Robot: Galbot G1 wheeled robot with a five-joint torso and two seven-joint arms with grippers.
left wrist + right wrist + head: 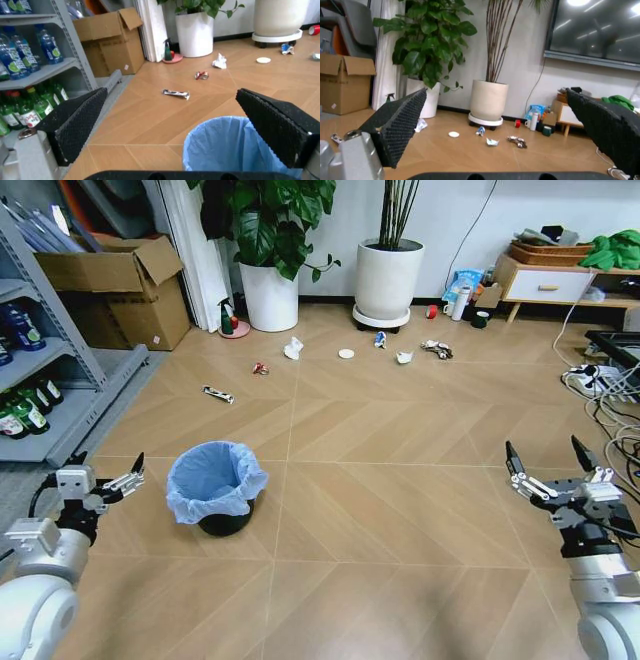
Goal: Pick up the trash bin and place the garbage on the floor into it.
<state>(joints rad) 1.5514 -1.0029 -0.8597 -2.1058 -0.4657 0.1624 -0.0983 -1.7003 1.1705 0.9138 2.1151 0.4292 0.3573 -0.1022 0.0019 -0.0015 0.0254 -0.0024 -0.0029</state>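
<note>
one trash bin (217,485), seven garbage pieces (293,348)

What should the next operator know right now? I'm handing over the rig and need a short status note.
Left gripper: open, empty, just left of the trash bin.
Right gripper: open, empty, off to the right.
Bin stands upright on the floor, not yet lifted.
Garbage lies farther ahead near the plant pots: crumpled paper, white disc, red wrapper, dark wrapper.
Done: nothing. Left: everything.
</note>
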